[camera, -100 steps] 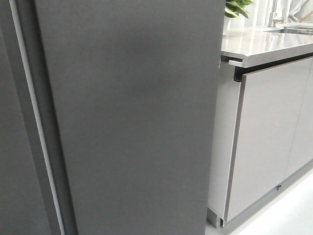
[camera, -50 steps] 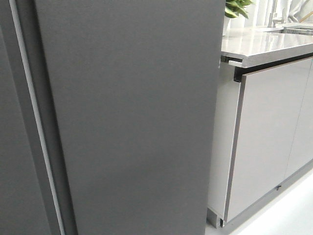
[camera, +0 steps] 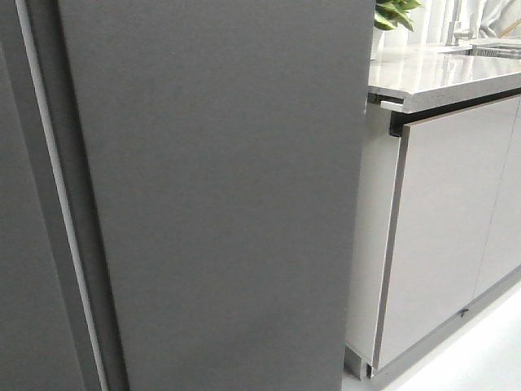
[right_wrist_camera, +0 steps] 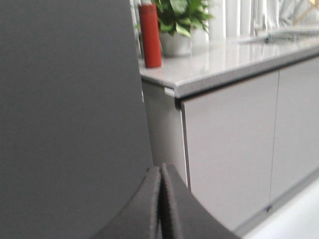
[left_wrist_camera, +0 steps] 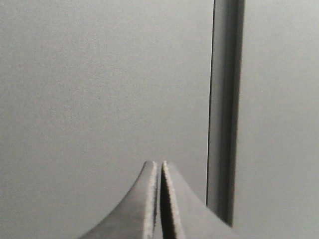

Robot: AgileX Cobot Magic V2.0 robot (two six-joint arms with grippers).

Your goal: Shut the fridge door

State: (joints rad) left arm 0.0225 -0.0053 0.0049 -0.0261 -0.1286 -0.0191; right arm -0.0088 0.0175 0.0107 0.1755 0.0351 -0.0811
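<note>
The fridge door point(camera: 220, 195) is the tall matte dark-grey panel that fills most of the front view. Only its outer face shows, and no white lining is in sight. A narrow seam point(camera: 61, 212) parts it from the second grey panel point(camera: 20, 269) on the left. Neither gripper shows in the front view. My left gripper point(left_wrist_camera: 160, 163) is shut and empty, close to a grey panel face point(left_wrist_camera: 99, 84), beside a dark vertical gap point(left_wrist_camera: 224, 114). My right gripper point(right_wrist_camera: 160, 168) is shut and empty, near the door's point(right_wrist_camera: 70, 99) right edge.
Pale grey glossy cabinet doors point(camera: 440, 236) stand right of the fridge under a light countertop point(camera: 448, 77). A red bottle point(right_wrist_camera: 150, 35) and a potted plant point(right_wrist_camera: 177, 22) stand on the countertop. Pale floor point(camera: 480, 358) shows at the lower right.
A faint dark shadow on the door's face has faded. The door and cabinets stand where they were.
</note>
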